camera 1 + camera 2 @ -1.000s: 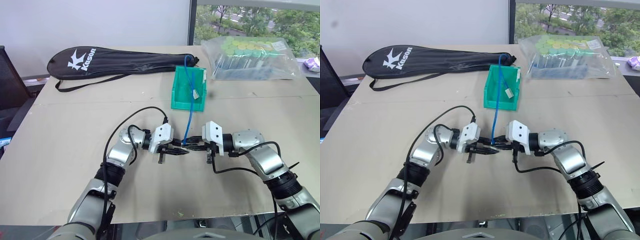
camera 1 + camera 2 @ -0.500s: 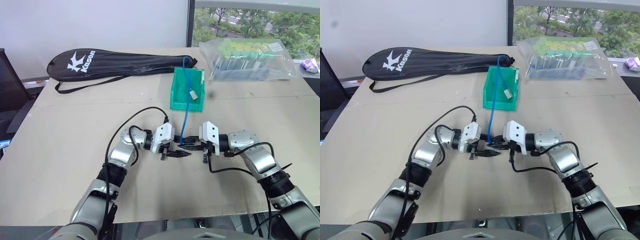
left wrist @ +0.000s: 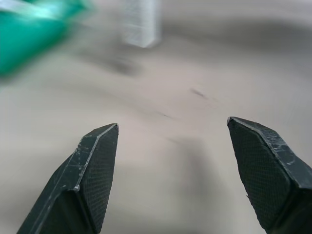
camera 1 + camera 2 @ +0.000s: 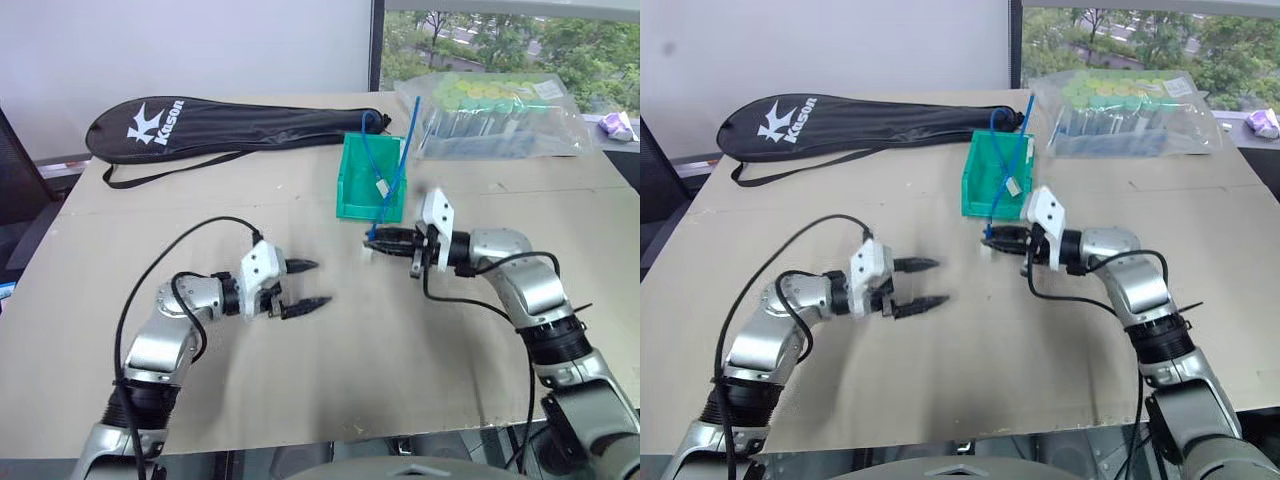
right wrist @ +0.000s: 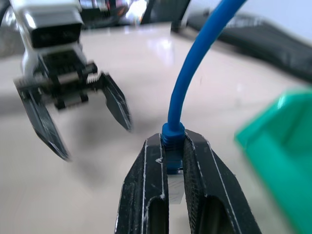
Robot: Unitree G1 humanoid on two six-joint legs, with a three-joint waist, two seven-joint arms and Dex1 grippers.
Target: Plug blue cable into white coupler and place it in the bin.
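The left tool (image 4: 300, 286), two black fingers, hangs spread and empty above the beige tabletop (image 4: 330, 370); it offers no support to the assembly.

The right tool (image 4: 380, 239) is clamped on the plug end of the thin bright blue cable (image 4: 392, 190), just in front of the small green plastic bin (image 4: 352, 190). A small white block, probably the white coupler (image 4: 368, 250), shows at the fingertips.

Risks:
- The coupler may drop off if the plug is not fully seated.
- The cable rises over the bin; its free length may catch the rim and spring the load out on release.
- A second blue cord with a white block (image 4: 382, 188) already lies in the bin and may snag the incoming cable.
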